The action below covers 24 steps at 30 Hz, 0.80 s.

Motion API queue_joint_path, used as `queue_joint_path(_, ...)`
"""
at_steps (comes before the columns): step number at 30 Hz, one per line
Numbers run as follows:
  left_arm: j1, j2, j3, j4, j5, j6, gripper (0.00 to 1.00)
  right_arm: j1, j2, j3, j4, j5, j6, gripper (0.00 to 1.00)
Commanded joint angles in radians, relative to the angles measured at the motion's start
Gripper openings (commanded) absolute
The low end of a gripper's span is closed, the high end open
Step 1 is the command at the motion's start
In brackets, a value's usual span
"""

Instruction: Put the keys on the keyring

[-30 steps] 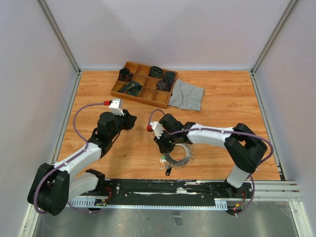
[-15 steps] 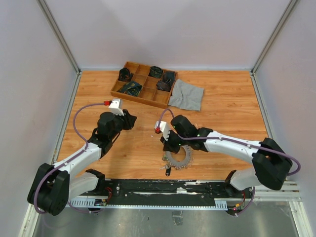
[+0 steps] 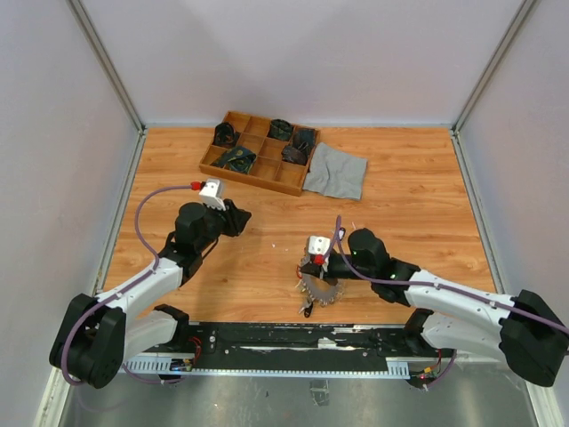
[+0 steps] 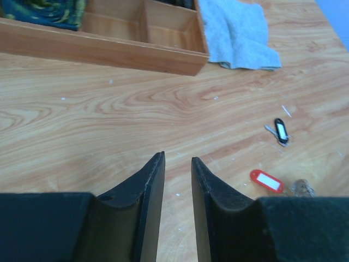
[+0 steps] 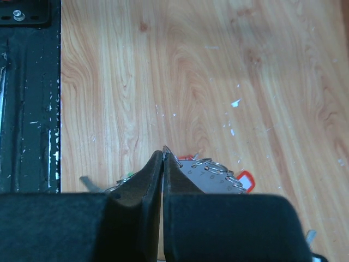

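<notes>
The keyring [image 3: 325, 292], a toothed grey disc hung with small rings and tags, sits near the front rail. My right gripper [image 3: 313, 269] is over its left edge. In the right wrist view that gripper [image 5: 163, 152] is shut, pinching a thin wire ring of the keyring [image 5: 215, 176] at its tips. Red tags [image 5: 244, 180] and a green one [image 5: 129, 174] poke out beside the fingers. My left gripper [image 3: 238, 218] hovers further left; its jaws [image 4: 177, 157] stand slightly apart with nothing between them. Loose keys lie on the wood ahead of it, one red-tagged [image 4: 266, 180], one black-and-white-tagged [image 4: 281, 131].
A wooden compartment tray [image 3: 258, 178] with dark items stands at the back, and a grey cloth [image 3: 336, 172] lies at its right end. White scraps dot the wood [image 5: 235, 102]. The black base rail [image 3: 293, 342] runs along the near edge.
My right arm has swung its elbow out to the right, and the gripper has risen and turned, still shut on a ring of the keyring, which has moved slightly. My left arm has barely moved.
</notes>
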Motion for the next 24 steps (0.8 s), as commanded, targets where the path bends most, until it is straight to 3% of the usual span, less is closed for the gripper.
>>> queue_joint_path(1, 0.007, -0.011, -0.020, 0.096, 0.152, 0.023, 0.31, -0.004, -0.080, -0.045, 0.198, -0.042, -0.109, 0.02)
queue_joint_path(6, 0.008, -0.020, -0.037, 0.164, 0.289, 0.028, 0.29, -0.005, -0.161, -0.115, 0.303, -0.102, -0.205, 0.01)
queue_joint_path(12, 0.004, -0.028, -0.062, 0.262, 0.440, 0.020, 0.27, -0.005, -0.196, -0.118, 0.266, -0.187, -0.307, 0.00)
queue_joint_path(18, -0.061, -0.042, -0.062, 0.263, 0.435, 0.054, 0.26, -0.005, -0.250, -0.086, 0.112, -0.237, -0.466, 0.00)
queue_joint_path(24, -0.067, -0.046, -0.065, 0.258, 0.424, 0.055, 0.26, -0.006, -0.299, 0.002, -0.197, -0.305, -0.663, 0.00)
